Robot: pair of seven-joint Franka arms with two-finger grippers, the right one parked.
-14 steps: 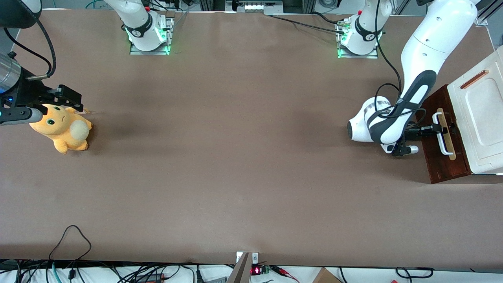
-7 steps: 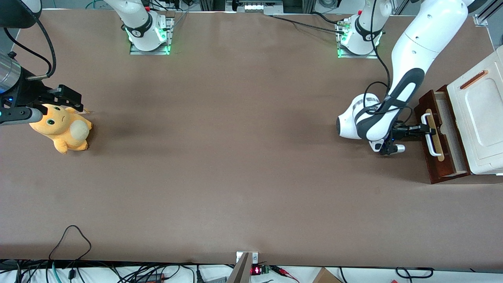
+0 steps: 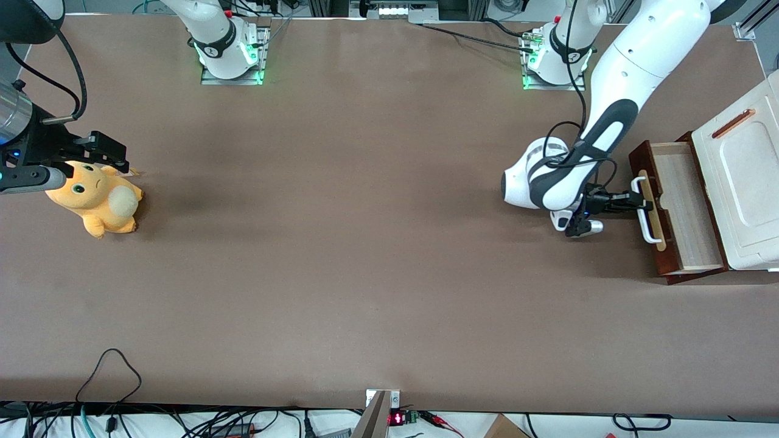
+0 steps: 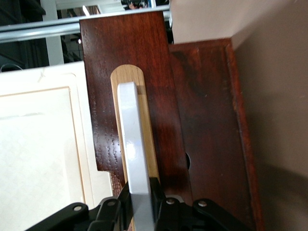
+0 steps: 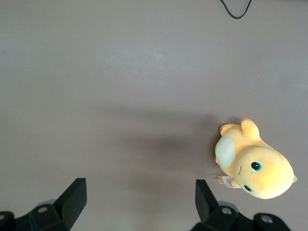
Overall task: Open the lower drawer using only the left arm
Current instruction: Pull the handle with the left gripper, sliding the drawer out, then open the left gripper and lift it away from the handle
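Note:
The lower drawer [image 3: 689, 213] stands pulled out from under the white cabinet [image 3: 745, 182] at the working arm's end of the table, its pale plywood inside showing. Its dark reddish-brown front [image 4: 134, 91] carries a white bar handle [image 3: 645, 213] on a pale wood strip [image 4: 151, 159]. The left arm [image 3: 608, 121] reaches down in front of the drawer, and its black gripper [image 3: 636, 201] is shut on the white bar handle [image 4: 134, 159], one finger on each side of the bar.
An orange plush toy [image 3: 97, 198] lies toward the parked arm's end of the table. Both arm bases [image 3: 551, 61] stand along the table edge farthest from the front camera. Cables [image 3: 109, 371] trail at the nearest edge.
The left arm has drawn back from the cabinet with the handle in its gripper, and the lower drawer has slid out from nearly shut to well open.

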